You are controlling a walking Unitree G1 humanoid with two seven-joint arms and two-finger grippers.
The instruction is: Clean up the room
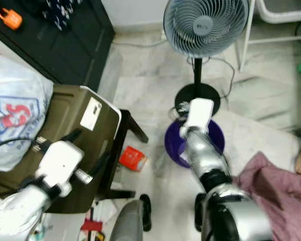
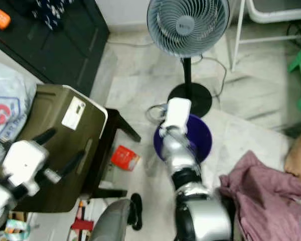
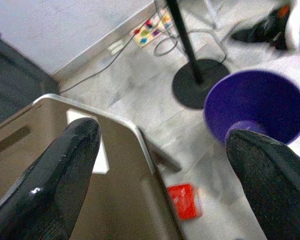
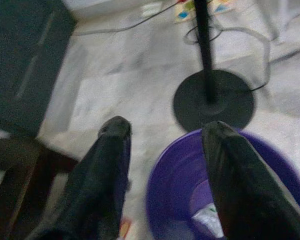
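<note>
The right arm is covering most of the purple bucket (image 1: 215, 134), leaving only arcs of its rim showing from the head, while the right wrist view is revealing a pale crumpled scrap (image 4: 208, 220) lying inside it, too blurred to identify. The right hand (image 4: 165, 175) is hovering over the bucket's rim at about 11 o'clock, fingers spread wide and gripping nothing. The left hand (image 3: 160, 165) is hanging above the olive-brown plastic bin (image 1: 65, 120), also wide open and empty. A white label (image 1: 91, 113) is sitting on the bin's lid, its print unreadable. A small red packet (image 1: 133, 158) is lying on the marble floor (image 1: 140, 85) at 9 o'clock from the bucket, just beside the dark stool leg (image 1: 135, 128); its writing cannot be made out. A white plastic bag (image 1: 15, 110) with red and blue lettering is being cut off at the frame edge. The standing fan (image 1: 205, 22) is rising at 12 o'clock from the bucket, and a pink cloth (image 1: 276, 191) is lying crumpled at 4 o'clock.
</note>
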